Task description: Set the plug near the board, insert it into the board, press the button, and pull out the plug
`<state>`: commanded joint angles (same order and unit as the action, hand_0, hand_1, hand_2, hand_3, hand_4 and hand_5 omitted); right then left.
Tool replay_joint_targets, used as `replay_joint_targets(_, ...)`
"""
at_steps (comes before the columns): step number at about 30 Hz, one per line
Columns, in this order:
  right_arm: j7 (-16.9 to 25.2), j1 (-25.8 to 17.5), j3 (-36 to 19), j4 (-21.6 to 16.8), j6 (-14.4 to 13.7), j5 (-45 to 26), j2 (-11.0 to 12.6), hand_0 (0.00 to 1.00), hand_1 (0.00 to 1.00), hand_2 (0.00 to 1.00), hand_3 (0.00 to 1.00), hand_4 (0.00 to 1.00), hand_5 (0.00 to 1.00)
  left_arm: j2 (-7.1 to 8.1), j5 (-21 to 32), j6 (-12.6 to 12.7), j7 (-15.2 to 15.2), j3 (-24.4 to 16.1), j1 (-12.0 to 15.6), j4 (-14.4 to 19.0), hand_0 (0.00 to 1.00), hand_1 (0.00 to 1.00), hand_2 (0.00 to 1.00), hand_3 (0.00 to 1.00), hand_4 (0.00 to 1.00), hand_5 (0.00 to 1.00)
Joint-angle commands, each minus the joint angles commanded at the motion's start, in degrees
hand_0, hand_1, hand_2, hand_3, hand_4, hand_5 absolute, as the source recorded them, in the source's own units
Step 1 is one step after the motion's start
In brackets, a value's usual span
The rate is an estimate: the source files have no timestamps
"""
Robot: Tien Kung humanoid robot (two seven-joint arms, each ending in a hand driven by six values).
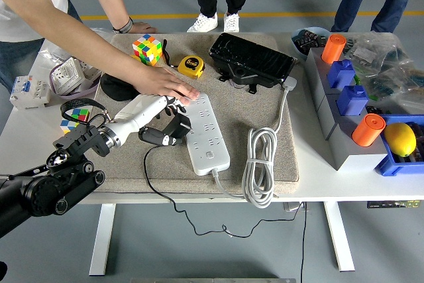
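A white power strip [207,130] lies on the beige mat [265,104], its white cable coiled [260,164] to the right. My left hand [169,122] comes in from the lower left and is shut on a black plug [177,126], held at the strip's left edge. The plug's thin black cord [156,183] trails off the table's front. A person's hand [169,84] lies flat on the far end of the strip, just above my fingers. The right arm is out of sight.
A Rubik's cube [147,49], a yellow tape measure [191,65] and a black case [252,59] stand at the back of the mat. Grey bins with blue and orange parts [351,97] and a lemon [399,139] fill the right side. Adapters [66,75] sit at left.
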<state>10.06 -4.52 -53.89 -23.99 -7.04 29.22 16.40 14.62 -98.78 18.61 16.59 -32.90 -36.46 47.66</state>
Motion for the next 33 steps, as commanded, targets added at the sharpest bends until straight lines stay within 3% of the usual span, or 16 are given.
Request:
replay_joint_targets(1,0.00,0.01,-0.02,-0.01,0.01,0.02,0.00,0.611,0.612,0.568,0.542,0.724,0.237,0.02,-0.01,-0.08,0.01,-0.13,0.03,0.08,0.380,0.590,0.603,0.696,0.998,0.322)
replay_joint_targets(18,0.12,-0.13,0.09,0.05,0.00,-0.02,-0.04,0.610,0.612,0.568,0.542,0.725,0.236,0.56,1.45,0.82,1.98,-2.32,1.03,2.07,0.399,0.596,0.620,0.700,0.998,0.386)
replay_joint_targets(19,0.13,-0.11,0.03,0.03,0.00,-0.01,-0.04,0.610,0.612,0.567,0.542,0.724,0.236,0.62,1.72,1.02,2.22,-2.63,1.20,2.37,0.422,0.612,0.648,0.711,0.998,0.468)
replay_joint_targets(24,0.16,-0.11,-0.10,0.04,0.00,0.00,-0.07,0.610,0.612,0.567,0.542,0.724,0.236,1.25,4.74,2.67,4.39,-4.64,3.04,5.04,0.422,0.612,0.648,0.711,0.998,0.468)
replay_joint_targets(25,0.19,-0.13,-0.12,0.05,-0.02,0.00,-0.06,0.611,0.612,0.567,0.542,0.723,0.234,1.40,5.40,3.07,4.81,-5.07,3.60,5.73,0.530,0.666,0.699,0.717,0.998,0.730)
replay_joint_targets(30,0.27,-0.30,-0.10,0.09,-0.02,0.03,-0.06,0.611,0.612,0.567,0.542,0.723,0.234,1.54,7.48,4.26,3.89,-8.47,7.84,9.59,0.530,0.666,0.699,0.717,0.998,0.730)
replay_joint_targets(31,0.29,-0.31,-0.09,0.08,-0.02,0.05,-0.08,0.611,0.612,0.568,0.541,0.724,0.234,1.45,7.32,4.15,2.73,-9.34,8.96,10.38,0.732,0.766,0.776,0.761,0.842,0.882)
replay_joint_targets(33,0.33,-0.32,-0.08,0.07,-0.01,0.06,-0.11,0.611,0.612,0.568,0.541,0.724,0.234,1.33,6.75,4.00,0.62,-10.49,10.78,11.69,0.732,0.766,0.776,0.761,0.842,0.882)
